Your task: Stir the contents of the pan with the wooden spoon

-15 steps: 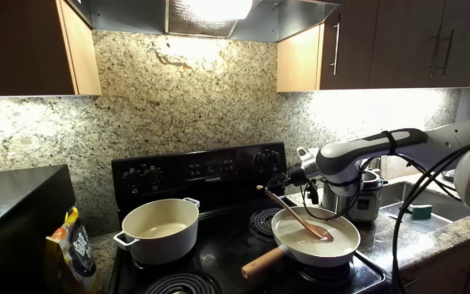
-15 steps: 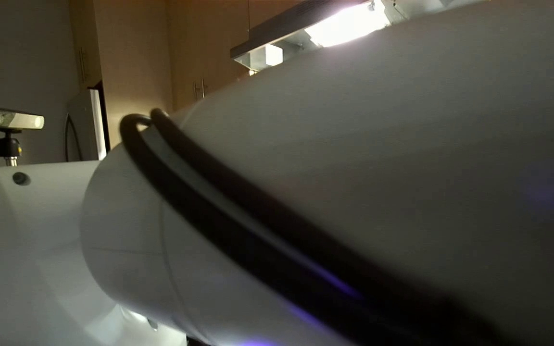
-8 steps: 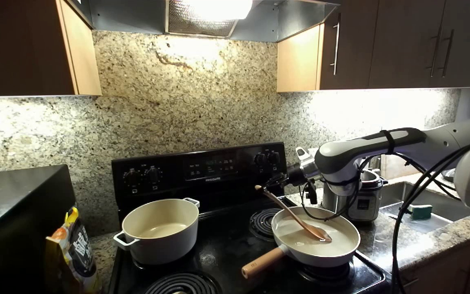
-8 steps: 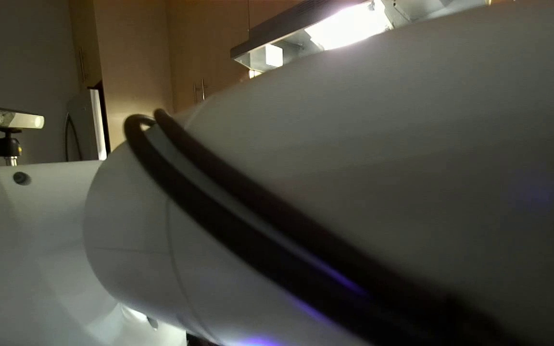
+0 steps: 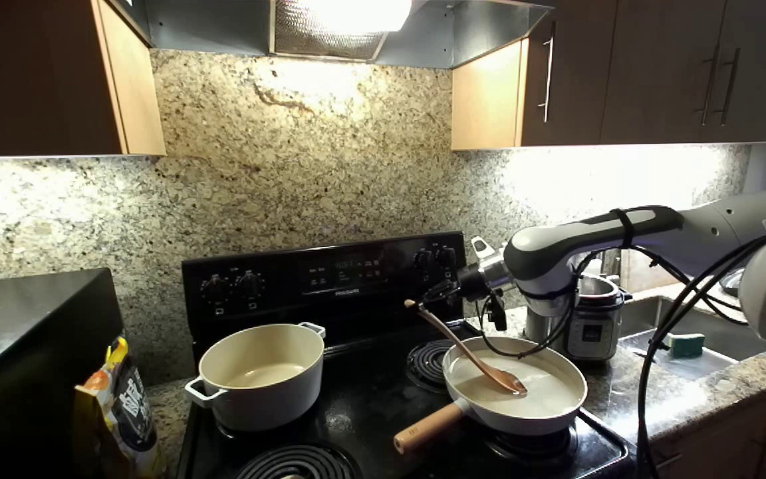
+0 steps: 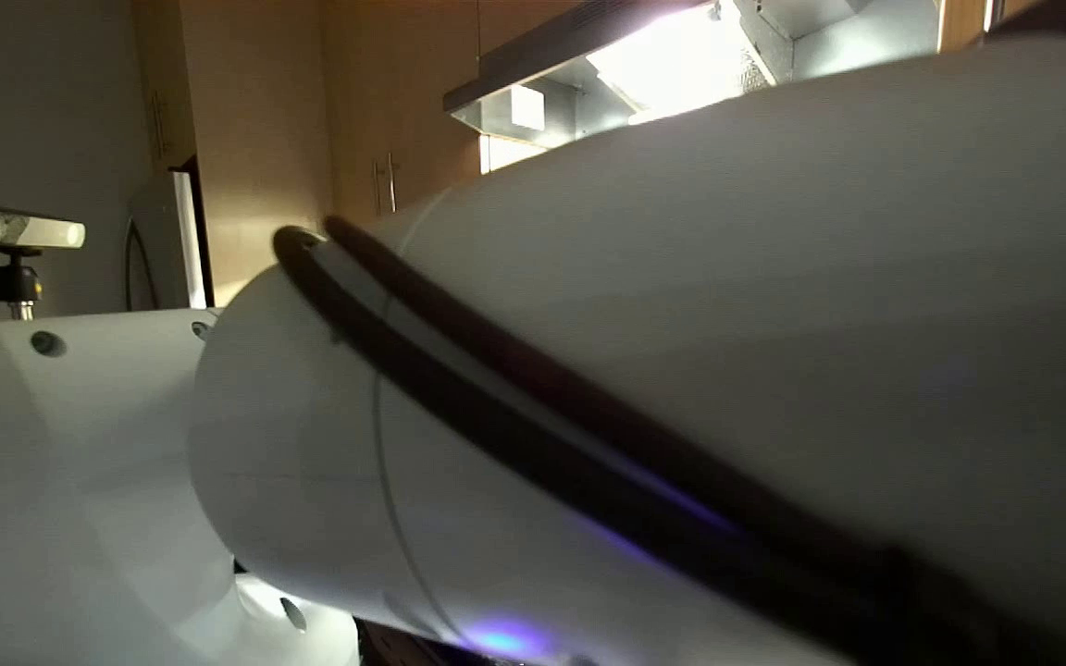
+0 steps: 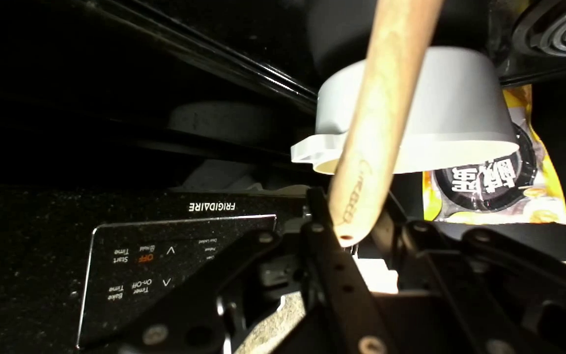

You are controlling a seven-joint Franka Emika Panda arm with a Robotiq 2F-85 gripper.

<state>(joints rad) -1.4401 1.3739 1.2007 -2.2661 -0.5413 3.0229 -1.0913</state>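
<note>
Robot arm (image 5: 586,243): since one second ago it has shifted, as both exterior views show, and the wooden spoon (image 7: 380,118) went with it, a little toward the two-handled pot (image 5: 270,402). If it continues too far, I believe the pan (image 5: 529,426) could be dragged also.
Pan: it sits on a burner (image 5: 534,442), its wooden handle (image 5: 429,427) sticking out to the side. I see nothing that steadies it, so a strong push may turn it.
Contents (image 5: 546,386): pale layer on the pan's bottom. A too quick sweep might throw some over the low rim.
Wooden spoon: it leans, its bowl (image 5: 508,380) inside the pan and, it seems, dipped in the contents. Whether its shaft touches the rim, I cannot tell; if so, the rim could act as a lever and lift the bowl.
Thin black cable (image 5: 521,355): it hangs in a loop near the pan's far rim. One lower movement could dip it.
Gripper (image 7: 354,209): clamped on the spoon, close to its upper end. With so short a hold, the spoon may twist when the contents resist.
</note>
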